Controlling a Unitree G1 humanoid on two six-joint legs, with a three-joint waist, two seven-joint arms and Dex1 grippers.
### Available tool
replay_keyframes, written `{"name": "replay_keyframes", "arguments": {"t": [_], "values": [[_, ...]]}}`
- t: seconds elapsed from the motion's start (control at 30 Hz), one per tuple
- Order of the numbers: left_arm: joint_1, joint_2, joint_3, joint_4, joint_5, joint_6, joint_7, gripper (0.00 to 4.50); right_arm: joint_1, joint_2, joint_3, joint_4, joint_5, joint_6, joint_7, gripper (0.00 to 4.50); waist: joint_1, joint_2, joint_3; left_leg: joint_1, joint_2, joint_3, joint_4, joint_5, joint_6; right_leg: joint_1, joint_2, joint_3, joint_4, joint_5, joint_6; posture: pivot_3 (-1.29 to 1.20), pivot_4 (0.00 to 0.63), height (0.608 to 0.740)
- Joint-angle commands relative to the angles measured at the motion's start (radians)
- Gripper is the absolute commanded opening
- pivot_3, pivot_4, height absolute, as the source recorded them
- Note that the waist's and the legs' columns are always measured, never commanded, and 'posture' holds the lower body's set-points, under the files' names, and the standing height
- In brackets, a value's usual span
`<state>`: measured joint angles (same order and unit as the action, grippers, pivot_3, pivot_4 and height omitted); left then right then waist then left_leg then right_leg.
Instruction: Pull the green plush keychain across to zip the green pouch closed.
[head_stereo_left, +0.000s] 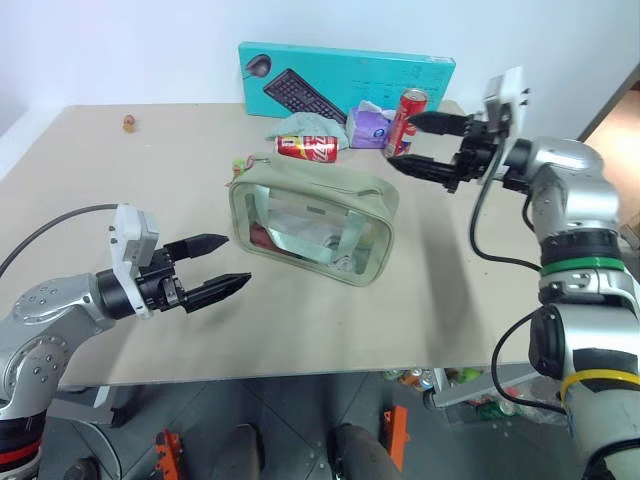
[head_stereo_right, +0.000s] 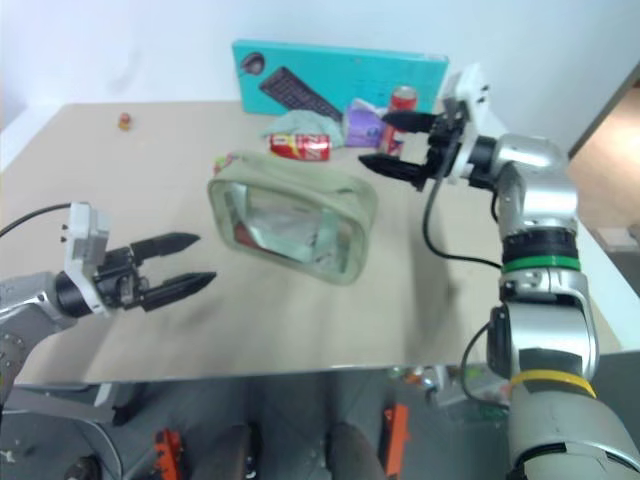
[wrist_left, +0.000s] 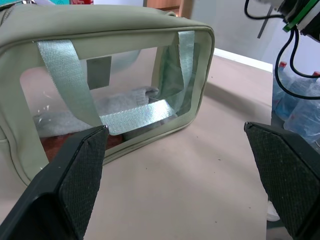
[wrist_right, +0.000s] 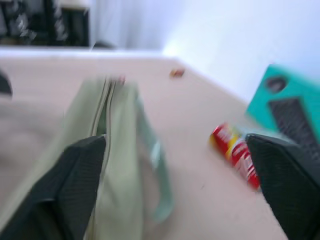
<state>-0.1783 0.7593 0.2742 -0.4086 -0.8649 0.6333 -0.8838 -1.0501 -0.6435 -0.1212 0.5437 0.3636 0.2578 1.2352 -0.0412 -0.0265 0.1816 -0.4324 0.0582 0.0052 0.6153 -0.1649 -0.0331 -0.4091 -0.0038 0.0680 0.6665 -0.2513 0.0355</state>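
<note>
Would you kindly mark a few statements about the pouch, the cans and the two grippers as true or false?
1. Both grippers are open and hold nothing. True: the left gripper and the right gripper stand open, away from the green pouch.
2. The pouch lies flat on its side. False: it stands upright on the table.
3. A red can lies on its side behind the pouch. True.
4. The keyboard box is at the table's near edge. False: it stands at the far edge.

A beige tabletop (head_stereo_left: 330, 320) carries the green pouch (head_stereo_left: 312, 218) mid-table; a teal keyboard box (head_stereo_left: 345, 80), two red cans (head_stereo_left: 306, 147), a purple pack (head_stereo_left: 368, 127) near its far edge.
</note>
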Motion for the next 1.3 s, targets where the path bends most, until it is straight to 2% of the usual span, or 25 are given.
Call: {"name": "replay_keyframes", "arguments": {"t": [0.03, 0.13, 0.23, 0.33, 0.5, 0.77, 1.1, 1.2, 1.3], "values": [[-0.024, 0.003, 0.008, -0.005, -0.006, -0.016, -0.017, 4.50, 0.110, -0.029, -0.060, -0.279, 0.090, 0.146, -0.080, 4.48, 0.002, 0.000, 0.000, 0.000, 0.000, 0.000, 0.000, 0.000, 0.000, 0.000, 0.000, 0.000, 0.000, 0.000, 0.000, 0.00, 0.150, 0.740], [-0.032, 0.006, 0.003, 0.000, -0.006, -0.013, -0.029, 4.50, 0.225, -0.023, -0.083, -0.485, 0.143, 0.242, -0.166, 4.48, 0.002, 0.000, 0.000, -0.001, 0.000, 0.000, 0.000, 0.000, 0.000, 0.000, 0.000, 0.000, 0.000, 0.000, 0.000, 0.00, 0.150, 0.740], [-0.062, 0.010, -0.017, 0.023, 0.008, -0.015, -0.048, 4.50, 0.421, 0.017, -0.079, -0.750, 0.183, 0.335, -0.296, 4.48, 0.002, 0.000, 0.000, 0.000, 0.001, -0.001, 0.000, 0.000, 0.000, 0.000, 0.001, 0.000, 0.000, -0.002, 0.002, 0.00, 0.150, 0.740], [-0.078, 0.012, -0.029, 0.041, 0.017, -0.018, -0.066, 4.50, 0.504, 0.040, -0.072, -0.851, 0.185, 0.356, -0.372, 4.48, -0.001, 0.000, 0.000, 0.000, 0.001, -0.001, 0.000, 0.000, 0.000, 0.000, 0.001, -0.001, 0.001, -0.003, 0.004, 0.00, 0.150, 0.740], [-0.097, 0.008, -0.036, 0.058, 0.032, -0.018, -0.081, 4.50, 0.545, 0.032, -0.055, -0.895, 0.192, 0.370, -0.406, 4.48, -0.005, 0.000, 0.000, 0.002, 0.001, 0.003, 0.002, 0.000, -0.001, 0.000, 0.001, 0.003, 0.001, -0.001, 0.004, 0.00, 0.150, 0.740], [-0.114, -0.019, -0.044, 0.046, 0.032, -0.030, -0.082, 4.50, 0.602, 0.048, -0.010, -0.848, 0.139, 0.314, -0.433, 4.48, -0.004, -0.001, 0.000, 0.001, 0.001, 0.003, 0.002, 0.000, 0.000, 0.000, 0.001, 0.003, 0.001, -0.002, 0.005, 0.00, 0.150, 0.740], [-0.105, 0.009, -0.104, -0.027, 0.076, -0.081, -0.195, 4.50, 0.617, 0.073, 0.016, -0.815, 0.126, 0.293, -0.450, 4.48, -0.005, -0.001, 0.000, 0.001, 0.001, 0.003, 0.002, 0.000, 0.000, 0.000, 0.001, 0.003, 0.001, -0.002, 0.005, 0.00, 0.150, 0.740], [-0.112, 0.011, -0.120, -0.024, 0.090, -0.101, -0.222, 4.50, 0.612, 0.080, 0.018, -0.809, 0.128, 0.288, -0.453, 3.73, -0.005, -0.001, 0.000, 0.001, 0.001, 0.003, 0.002, 0.000, 0.000, 0.000, 0.001, 0.003, 0.001, -0.002, 0.005, 0.00, 0.150, 0.740], [-0.131, 0.013, -0.136, 0.004, 0.115, -0.114, -0.232, 4.50, 0.605, 0.094, 0.021, -0.794, 0.131, 0.277, -0.457, 2.69, -0.005, -0.001, 0.000, 0.001, 0.001, 0.003, 0.002, 0.000, 0.000, 0.000, 0.001, 0.003, 0.001, -0.002, 0.005, 0.00, 0.150, 0.740]]}}
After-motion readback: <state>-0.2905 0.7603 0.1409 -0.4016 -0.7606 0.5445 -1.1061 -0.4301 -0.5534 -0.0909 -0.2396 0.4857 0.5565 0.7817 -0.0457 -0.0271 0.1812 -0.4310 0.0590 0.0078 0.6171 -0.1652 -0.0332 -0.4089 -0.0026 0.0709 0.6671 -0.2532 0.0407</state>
